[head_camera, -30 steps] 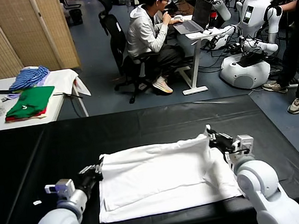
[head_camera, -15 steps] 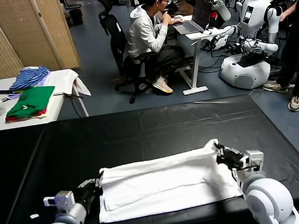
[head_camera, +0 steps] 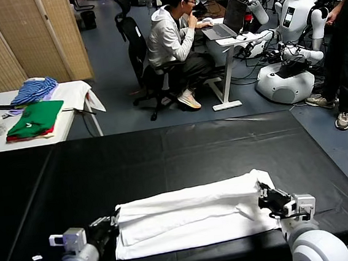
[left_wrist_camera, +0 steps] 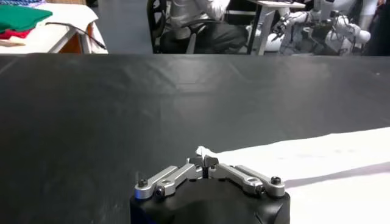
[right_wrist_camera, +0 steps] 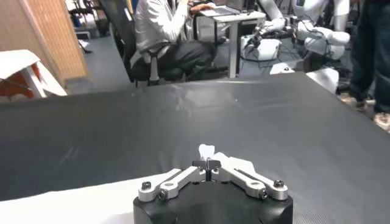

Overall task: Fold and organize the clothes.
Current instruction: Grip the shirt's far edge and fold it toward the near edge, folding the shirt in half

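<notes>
Where workmates sit, black table [head_camera: 182, 148] under white T-shirt [head_camera: 188, 218]

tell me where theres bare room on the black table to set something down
The far half of the black table, beyond the white T-shirt, lies bare, as does its left end. The near edge is crowded: the left gripper and right gripper pinch the shirt's corners there.

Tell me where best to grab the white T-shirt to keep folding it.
Probably the two end corners of the white T-shirt, pinched from either side: the left gripper and right gripper are shut on them, keeping the folded edge taut.
</notes>
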